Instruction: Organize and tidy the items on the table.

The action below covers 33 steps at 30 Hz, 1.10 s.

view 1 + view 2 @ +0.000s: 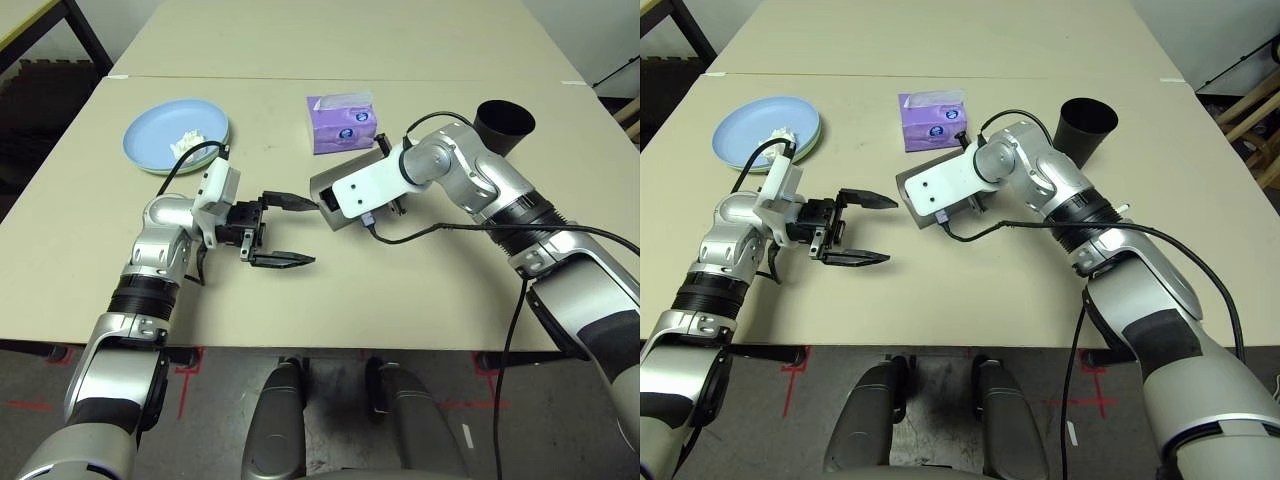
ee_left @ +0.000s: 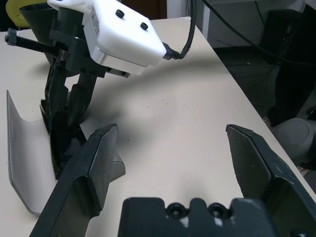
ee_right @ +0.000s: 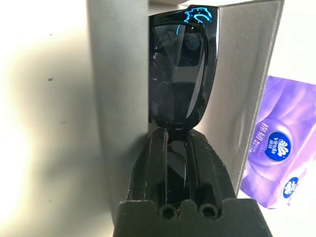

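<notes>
My right gripper [image 3: 177,136] is shut on the black sunglasses [image 3: 180,74], holding them inside the open grey glasses case [image 3: 118,98]. The case [image 1: 328,192] lies mid-table, partly hidden under my right wrist. My left gripper [image 1: 295,230] hovers open just left of the case with nothing between its fingers [image 2: 94,158]. A light blue plate [image 1: 165,132] is stacked on a pale green one at the far left and carries a crumpled white tissue [image 1: 187,142]. The purple tissue box [image 1: 343,122] stands behind the case. The black cup [image 1: 503,125] stands at the far right.
The beige table [image 1: 400,290] has bare top along its front edge and to the right of my right arm. A second beige tabletop [image 1: 340,40] adjoins it at the back. Black cables loop off my right wrist over the table.
</notes>
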### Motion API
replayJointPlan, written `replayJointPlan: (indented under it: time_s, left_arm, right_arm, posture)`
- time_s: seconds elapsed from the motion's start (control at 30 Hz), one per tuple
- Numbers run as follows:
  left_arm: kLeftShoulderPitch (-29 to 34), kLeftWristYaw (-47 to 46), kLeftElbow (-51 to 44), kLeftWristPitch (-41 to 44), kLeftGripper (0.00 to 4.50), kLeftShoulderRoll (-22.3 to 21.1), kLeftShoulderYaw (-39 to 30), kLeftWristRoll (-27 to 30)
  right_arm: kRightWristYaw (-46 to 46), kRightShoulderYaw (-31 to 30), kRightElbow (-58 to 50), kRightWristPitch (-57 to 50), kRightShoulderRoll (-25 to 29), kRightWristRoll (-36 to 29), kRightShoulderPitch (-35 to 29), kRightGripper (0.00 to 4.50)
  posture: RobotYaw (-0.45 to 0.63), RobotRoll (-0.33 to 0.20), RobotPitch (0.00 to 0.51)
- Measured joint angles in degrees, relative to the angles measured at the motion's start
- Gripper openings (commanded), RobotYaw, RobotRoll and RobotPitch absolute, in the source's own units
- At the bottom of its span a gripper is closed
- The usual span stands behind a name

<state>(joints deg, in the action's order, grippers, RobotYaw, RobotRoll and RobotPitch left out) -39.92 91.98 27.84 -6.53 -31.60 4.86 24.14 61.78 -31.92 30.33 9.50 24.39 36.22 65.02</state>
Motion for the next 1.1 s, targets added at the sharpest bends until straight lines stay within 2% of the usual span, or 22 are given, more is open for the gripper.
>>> replayJointPlan:
  time_s: [0.4, 0.77, 0.8, 1.1]
  left_arm:
    - [0.0, 0.0, 0.0, -0.1, 4.50, 0.0, 0.0, -0.3]
    - [0.0, 0.0, 0.1, -0.3, 4.50, 0.0, -0.1, -0.5]
    - [0.0, 0.0, 0.1, -0.3, 4.50, 0.0, -0.2, -0.5]
    - [-0.4, 0.0, 1.4, -0.7, 4.50, 0.0, -0.1, -0.6]
  right_arm:
    - [0.9, 0.0, -0.1, 2.4, 0.6, 0.0, 0.1, 0.42]
    - [0.4, -0.1, 0.1, 3.6, 1.0, 0.0, 2.3, 4.28]
    - [0.2, 0.1, 0.1, 3.6, 1.0, 0.0, 2.6, 4.45]
    - [3.0, 1.4, -1.4, 2.0, 3.0, -2.2, 2.8, 4.45]
  posture:
    - [0.17, 0.000, 0.205]
    - [0.16, 0.000, 0.199]
    - [0.16, 0.000, 0.199]
    - [0.14, 0.000, 0.194]
